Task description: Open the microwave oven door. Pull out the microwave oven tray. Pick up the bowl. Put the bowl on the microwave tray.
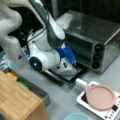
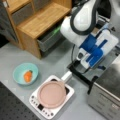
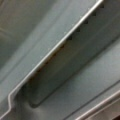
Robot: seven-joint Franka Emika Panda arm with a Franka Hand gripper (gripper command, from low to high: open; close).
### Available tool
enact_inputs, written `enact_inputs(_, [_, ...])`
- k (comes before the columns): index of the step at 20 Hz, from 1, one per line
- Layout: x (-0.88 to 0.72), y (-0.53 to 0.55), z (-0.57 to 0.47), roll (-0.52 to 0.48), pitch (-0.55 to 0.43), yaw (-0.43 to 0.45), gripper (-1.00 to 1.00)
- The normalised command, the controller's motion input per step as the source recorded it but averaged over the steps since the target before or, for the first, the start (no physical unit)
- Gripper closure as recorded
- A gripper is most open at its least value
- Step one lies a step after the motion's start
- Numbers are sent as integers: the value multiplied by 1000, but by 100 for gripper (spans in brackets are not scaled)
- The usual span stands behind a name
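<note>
The microwave oven door (image 1: 63, 75) lies folded down. The end effector (image 1: 72, 65) hangs just above it at the cavity mouth; whether it is spread, I cannot tell. The bowl (image 2: 25, 73) sits well apart, near the tabletop's (image 2: 15, 57) edge.

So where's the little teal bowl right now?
The bowl sits on the grey table at a front view's left, beside the white appliance carrying the pink disc.

oven (image 1: 100, 37): 1
oven knobs (image 1: 97, 56): 3, in a column
oven door (image 1: 75, 75): 1, folded down
bowl (image 2: 25, 73): 1, teal
orange item in bowl (image 2: 28, 75): 1
pink disc (image 2: 52, 94): 1
white appliance (image 2: 37, 105): 1
wooden shelf unit (image 2: 42, 17): 1
robot arm (image 1: 47, 57): 1
gripper (image 1: 70, 65): 1
</note>
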Motion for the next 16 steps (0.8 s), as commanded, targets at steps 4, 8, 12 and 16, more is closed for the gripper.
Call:
enact_inputs(4, [-132, 118, -213, 301, -92, -91, -100])
enact_inputs(8, [-133, 118, -242, 332, -83, -85, -100])
enact_inputs(12, [-92, 84, -233, 320, -43, -103, -100])
enact_inputs(16, [-49, 18, -239, 277, -34, -107, -100])
